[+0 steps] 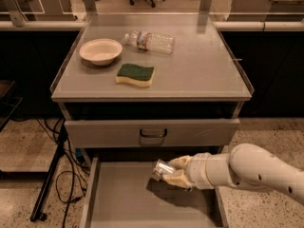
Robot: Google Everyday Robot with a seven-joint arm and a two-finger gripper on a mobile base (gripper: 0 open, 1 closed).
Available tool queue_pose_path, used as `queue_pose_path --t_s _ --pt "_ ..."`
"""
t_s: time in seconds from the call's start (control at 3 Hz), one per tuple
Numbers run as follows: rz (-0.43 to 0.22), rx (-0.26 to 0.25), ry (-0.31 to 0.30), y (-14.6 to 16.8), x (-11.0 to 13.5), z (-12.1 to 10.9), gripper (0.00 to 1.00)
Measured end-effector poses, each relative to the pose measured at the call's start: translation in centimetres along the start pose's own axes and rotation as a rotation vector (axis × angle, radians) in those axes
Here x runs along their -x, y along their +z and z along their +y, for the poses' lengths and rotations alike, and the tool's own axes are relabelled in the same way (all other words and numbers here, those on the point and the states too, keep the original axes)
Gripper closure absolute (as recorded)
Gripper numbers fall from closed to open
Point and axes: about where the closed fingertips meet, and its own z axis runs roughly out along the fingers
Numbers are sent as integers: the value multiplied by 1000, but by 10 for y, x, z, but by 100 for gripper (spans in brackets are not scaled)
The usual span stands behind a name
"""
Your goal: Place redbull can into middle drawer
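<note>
My gripper (175,171) reaches in from the right on a white arm and is shut on the redbull can (163,170), a small silver can held on its side. It hangs low over the open middle drawer (118,203), a wide shallow grey drawer pulled out below the cabinet. The can casts a dark shadow on the drawer floor just under it. Only the back part of the can is hidden between the cream fingers (179,162).
Above the open drawer is a closed drawer front with a dark loop handle (153,135). On the cabinet top lie a white bowl (100,51), a green and yellow sponge (136,74) and a clear plastic water bottle (149,41). Cables and a stand leg (50,179) lie left.
</note>
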Motion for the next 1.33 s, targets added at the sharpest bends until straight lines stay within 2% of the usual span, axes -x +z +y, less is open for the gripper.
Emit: queue_pose_path --t_s 0.33,0.67,1.33 --pt "2 -3 14 34 -29 0 100" --pt "8 -43 15 68 -52 -13 100" --pt "-6 -28 32 77 -54 -12 100"
